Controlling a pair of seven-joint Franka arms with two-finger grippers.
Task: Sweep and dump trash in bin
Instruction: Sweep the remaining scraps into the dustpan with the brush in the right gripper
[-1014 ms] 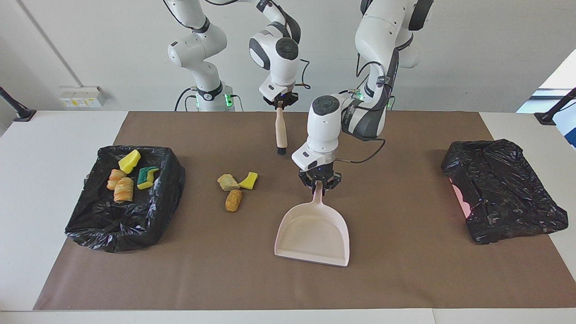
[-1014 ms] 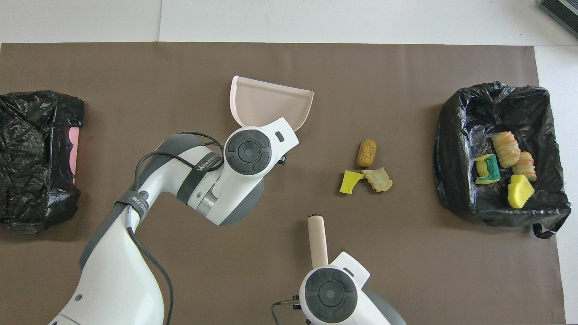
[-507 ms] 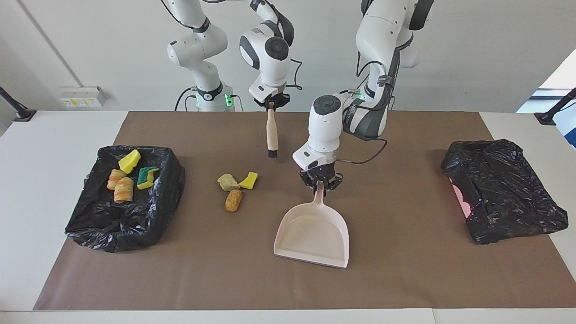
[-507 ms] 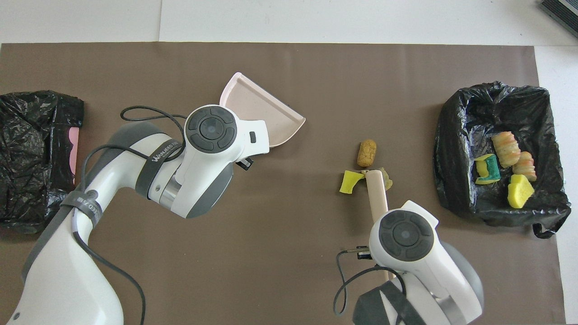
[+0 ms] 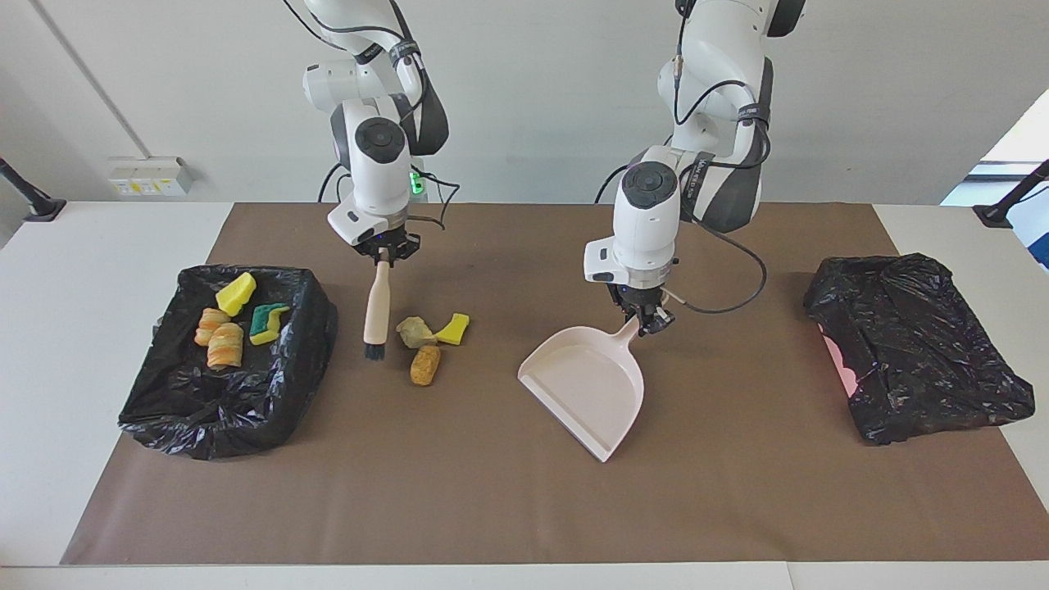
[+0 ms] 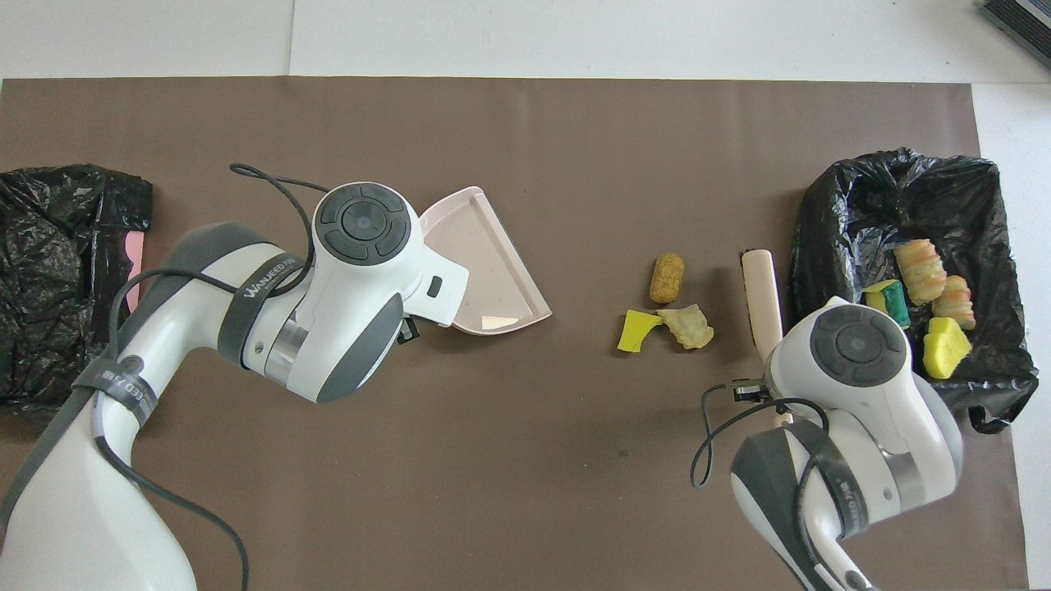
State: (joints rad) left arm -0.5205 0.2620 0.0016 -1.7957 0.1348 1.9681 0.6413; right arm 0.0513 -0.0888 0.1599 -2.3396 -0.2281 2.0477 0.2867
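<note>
Brown paper (image 5: 492, 508) covers your white table, and on it the work is about half done. Your right gripper (image 5: 385, 256) is pinched tight on the handle of the brush (image 5: 376, 307), which hangs down from it, bristles lowest. The bristles are at or just above the paper; from here I cannot say if they touch. Just beside the brush, toward the left arm's end, lie three loose pieces of trash (image 5: 428, 338): a yellow sponge scrap, a beige chunk and an orange-tan lump, close together. The other four pieces (image 5: 233, 318) are already in the bin (image 5: 279, 410), the black-bagged one at the right arm's end, which stands just on the other flank of the brush.

Your left gripper (image 5: 647, 321) is clamped on the handle of the dustpan (image 5: 586, 385). The pan reaches down and away from this hand, its open mouth turned toward the loose pile, but there is a clear gap of bare paper between the mouth and the pieces. In the overhead view the pan looks tilted, one corner low.

So I judge you are in the second sweep, at the set-up. For the next move, you should bring the pan's lip flat on the paper close beside the pile, then draw the brush across from the bin's flank so the three pieces go in together. Keep the stroke low, or the round lump may roll away past the lip.

A second black bag (image 5: 914, 344) lies at the left arm's end, not in use.
</note>
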